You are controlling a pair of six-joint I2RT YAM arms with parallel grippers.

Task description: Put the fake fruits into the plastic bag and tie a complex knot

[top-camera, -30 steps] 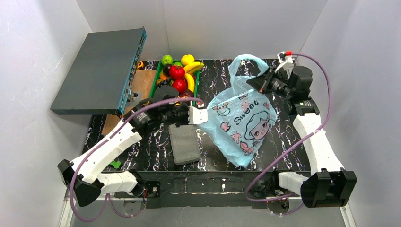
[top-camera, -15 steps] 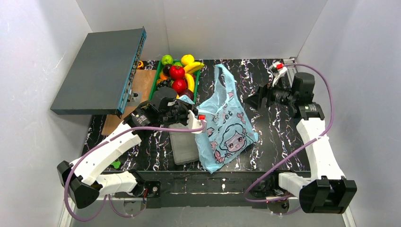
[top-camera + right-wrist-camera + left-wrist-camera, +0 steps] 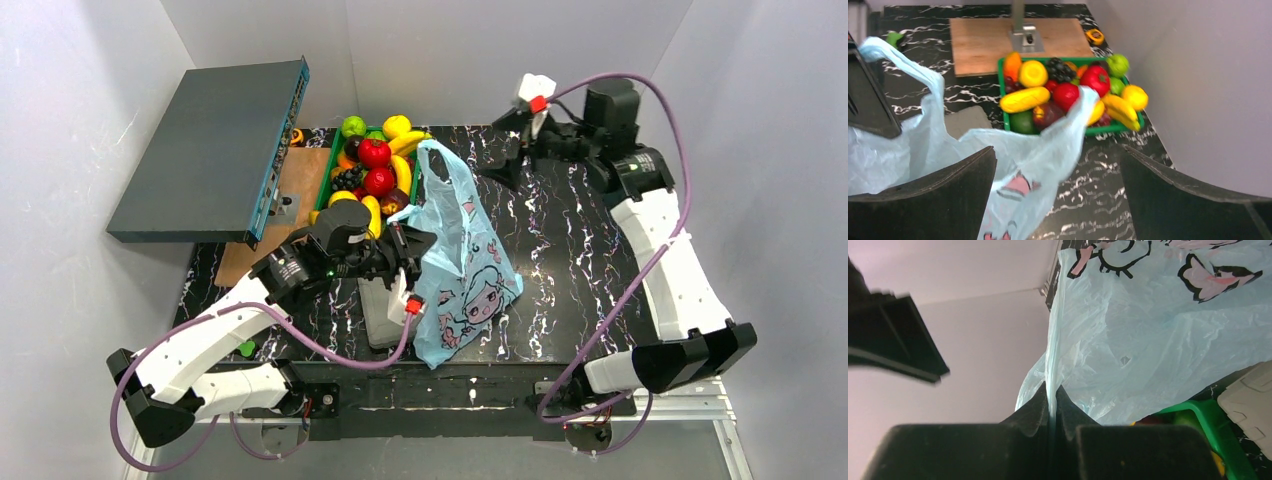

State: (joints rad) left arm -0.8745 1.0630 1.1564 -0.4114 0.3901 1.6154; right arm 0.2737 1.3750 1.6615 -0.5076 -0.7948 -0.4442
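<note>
Your left tool (image 3: pixel 1049 392) is clenched on the plastic bag (image 3: pixel 462 275) edge, right tool (image 3: pixel 1057 190) released, empty; fake fruits (image 3: pixel 375 165) all in the green tray (image 3: pixel 322 190) just past the left tool, so bagging and knot remain.

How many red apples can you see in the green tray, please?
2: one red apple and a second beside it, mid green tray; others may lie hidden beneath.
</note>
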